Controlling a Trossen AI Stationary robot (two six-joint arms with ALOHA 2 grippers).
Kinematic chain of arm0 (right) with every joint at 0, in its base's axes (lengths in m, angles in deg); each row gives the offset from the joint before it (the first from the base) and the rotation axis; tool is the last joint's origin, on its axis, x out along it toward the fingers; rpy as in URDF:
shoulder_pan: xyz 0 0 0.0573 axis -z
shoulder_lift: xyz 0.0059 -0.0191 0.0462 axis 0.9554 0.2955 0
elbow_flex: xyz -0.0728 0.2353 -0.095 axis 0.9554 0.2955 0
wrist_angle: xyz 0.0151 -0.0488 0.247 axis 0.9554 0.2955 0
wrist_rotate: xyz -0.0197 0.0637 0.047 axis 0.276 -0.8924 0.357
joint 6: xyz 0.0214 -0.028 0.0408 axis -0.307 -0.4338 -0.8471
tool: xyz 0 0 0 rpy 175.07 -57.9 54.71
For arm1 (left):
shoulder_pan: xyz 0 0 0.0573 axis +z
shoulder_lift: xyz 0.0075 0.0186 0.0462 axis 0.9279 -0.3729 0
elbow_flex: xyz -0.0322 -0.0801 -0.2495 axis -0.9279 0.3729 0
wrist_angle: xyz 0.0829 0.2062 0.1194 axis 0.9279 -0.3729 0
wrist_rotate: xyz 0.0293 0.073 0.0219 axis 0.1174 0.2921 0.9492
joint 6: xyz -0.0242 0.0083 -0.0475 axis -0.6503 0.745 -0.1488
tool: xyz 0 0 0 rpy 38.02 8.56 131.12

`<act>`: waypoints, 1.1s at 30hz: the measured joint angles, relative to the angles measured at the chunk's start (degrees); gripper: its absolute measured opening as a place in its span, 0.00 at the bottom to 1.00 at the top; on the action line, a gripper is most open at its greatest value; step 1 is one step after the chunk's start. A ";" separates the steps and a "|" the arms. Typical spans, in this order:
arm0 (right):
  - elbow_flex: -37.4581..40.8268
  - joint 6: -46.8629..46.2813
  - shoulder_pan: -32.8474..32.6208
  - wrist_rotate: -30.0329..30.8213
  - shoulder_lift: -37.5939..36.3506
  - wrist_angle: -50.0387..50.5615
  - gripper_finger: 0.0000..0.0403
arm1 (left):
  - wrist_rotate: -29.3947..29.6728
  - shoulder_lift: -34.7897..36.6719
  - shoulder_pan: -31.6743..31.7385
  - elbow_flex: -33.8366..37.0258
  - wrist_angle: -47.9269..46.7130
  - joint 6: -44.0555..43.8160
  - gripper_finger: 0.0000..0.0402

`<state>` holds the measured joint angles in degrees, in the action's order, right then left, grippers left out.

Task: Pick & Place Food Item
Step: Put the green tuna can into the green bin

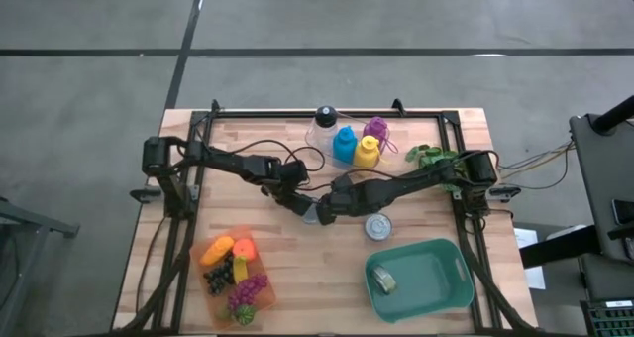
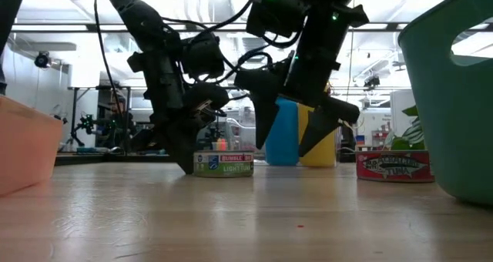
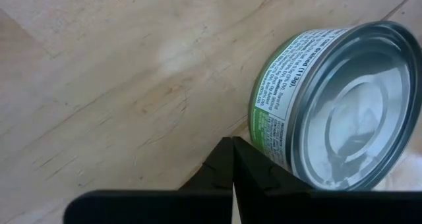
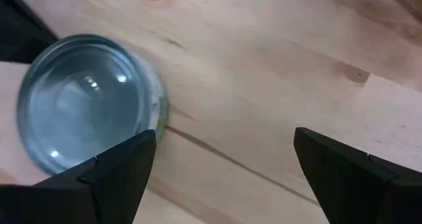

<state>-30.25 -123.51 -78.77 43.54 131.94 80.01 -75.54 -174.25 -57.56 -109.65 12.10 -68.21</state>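
Note:
A flat tuna can [image 2: 223, 163] with a green label stands upright on its base on the wooden table, near the middle [image 1: 311, 216]. My left gripper [image 2: 187, 163] is shut, its tip down at the can's left side. My right gripper [image 2: 293, 139] hangs open above and just right of the can. In the right wrist view the can's silver lid [image 4: 86, 109] lies beyond one finger, not between the two, and my right gripper [image 4: 224, 168] has only bare table in its gap. My left gripper's shut fingertips [image 3: 232, 161] rest against the can's side wall [image 3: 267, 141], low on the green label. They come slanting down from the table's left. The can stays flat on the table.
A second can with a red label [image 2: 394, 166] stands right of the first. A teal bin [image 1: 419, 278] sits at the near right, an orange tray of toy fruit [image 1: 233, 278] at the near left. Blue and yellow bottles [image 1: 355, 147] stand at the back.

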 joint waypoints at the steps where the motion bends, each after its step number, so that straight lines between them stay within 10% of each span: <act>1: 0.27 -0.48 -0.02 0.35 0.00 -0.06 0.89 | 0.00 0.00 0.00 0.00 0.02 0.00 0.00; 33: 2.24 -0.88 0.01 -2.11 -0.09 -5.42 0.89 | 0.22 0.00 0.04 0.00 0.33 0.00 0.00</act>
<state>-28.01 -124.39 -78.76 41.43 131.85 74.58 -75.33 -174.25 -57.52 -109.65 12.43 -68.21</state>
